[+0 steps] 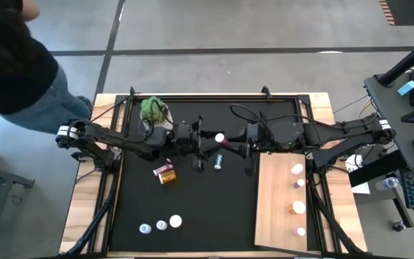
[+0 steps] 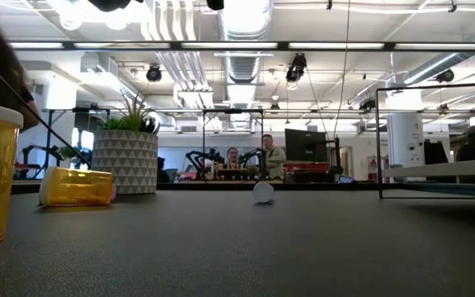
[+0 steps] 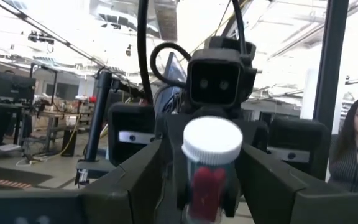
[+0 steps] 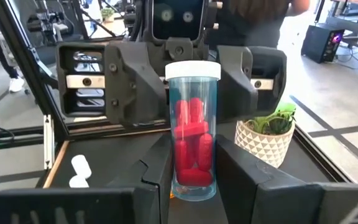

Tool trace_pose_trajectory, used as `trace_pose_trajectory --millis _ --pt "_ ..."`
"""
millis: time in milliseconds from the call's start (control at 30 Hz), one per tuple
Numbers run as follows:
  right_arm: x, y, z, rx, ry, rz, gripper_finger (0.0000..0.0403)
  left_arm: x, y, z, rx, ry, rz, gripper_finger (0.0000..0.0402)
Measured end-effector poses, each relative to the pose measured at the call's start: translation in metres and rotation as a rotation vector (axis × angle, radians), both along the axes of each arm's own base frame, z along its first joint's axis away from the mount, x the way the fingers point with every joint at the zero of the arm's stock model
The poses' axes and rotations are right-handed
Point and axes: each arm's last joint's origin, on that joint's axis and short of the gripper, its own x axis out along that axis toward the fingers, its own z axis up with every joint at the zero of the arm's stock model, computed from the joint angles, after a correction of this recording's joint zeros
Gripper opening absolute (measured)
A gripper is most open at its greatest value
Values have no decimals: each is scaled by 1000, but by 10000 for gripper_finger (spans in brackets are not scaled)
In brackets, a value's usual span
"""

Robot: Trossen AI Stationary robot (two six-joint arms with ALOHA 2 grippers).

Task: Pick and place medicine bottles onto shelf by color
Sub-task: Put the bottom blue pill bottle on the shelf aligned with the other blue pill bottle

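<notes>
The right gripper (image 4: pixel 194 180) pinches a bottle (image 4: pixel 192 127) (red pills inside) upright; the left gripper's (image 3: pixel 207 180) fingers flank it, half open.

Mat (image 1: pixel 214 208) front free beside the shelf; shelf (image 1: pixel 273 208) left strip bare.

Two matte-black jointed arms — left arm (image 1: pixel 113 138), right arm (image 1: pixel 336 133) — carry looping black cables (image 3: pixel 143 56), white-banded base joints and blocky, perhaps plastic-shelled wrists.

A potted green plant (image 1: pixel 153 109) stands at the far edge of the black mat (image 1: pixel 207 208); a person (image 1: pixel 13 57) stands beyond the table's corner.
</notes>
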Motion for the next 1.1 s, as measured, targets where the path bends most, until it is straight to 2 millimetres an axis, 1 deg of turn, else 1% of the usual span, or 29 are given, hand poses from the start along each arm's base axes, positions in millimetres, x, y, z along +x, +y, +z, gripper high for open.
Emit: trace_pose_trajectory --millis 100,333,433,567,700,800,933,1033,1100 --pt "0 0 1 0 -14 0 91 0 0 0 0 0 0 162" --pt "1 0 3 -16 -28 0 91 0 0 0 3 0 -4 88" --pt "1 0 3 -12 -28 0 91 0 0 0 3 0 -4 67" --pt "1 0 2 -6 -27 -1 91 0 0 0 3 0 -4 62" --pt "0 0 2 24 -16 -2 97 0 0 0 2 2 -4 70" --pt "-4 0 5 67 59 -11 121 1 0 -1 2 10 -1 74" --pt "-16 -2 17 147 187 -33 169 1 0 -2 1 15 2 74" --pt "-29 -3 31 219 278 -15 203 2 0 -8 5 72 2 74" --pt "-37 -4 41 270 312 -28 219 4 0 -14 -3 136 -4 75"
